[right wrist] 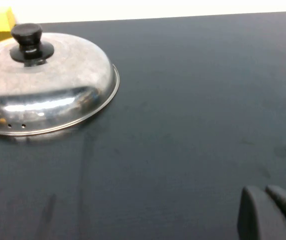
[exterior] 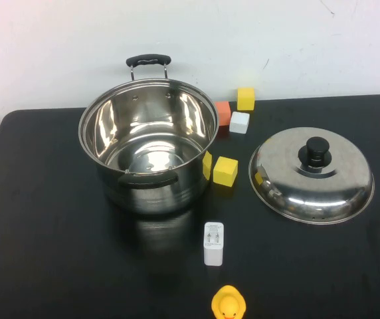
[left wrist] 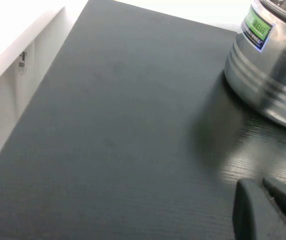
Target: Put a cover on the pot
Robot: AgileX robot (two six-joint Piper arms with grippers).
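Observation:
An open steel pot (exterior: 148, 143) with black handles stands left of centre on the black table; its side with a green label shows in the left wrist view (left wrist: 270, 65). The steel lid (exterior: 311, 174) with a black knob (exterior: 317, 150) lies dome-up on the table to the pot's right, and shows in the right wrist view (right wrist: 43, 82). Neither arm shows in the high view. My left gripper (left wrist: 263, 187) is shut and empty, low over the table beside the pot. My right gripper (right wrist: 263, 192) is shut and empty, apart from the lid.
Yellow blocks (exterior: 225, 171) (exterior: 246, 98), an orange block (exterior: 222, 113) and a white block (exterior: 240, 122) lie between pot and lid. A white charger (exterior: 213, 243) and a yellow rubber duck (exterior: 228, 304) sit at the front. A white wall stands behind the table.

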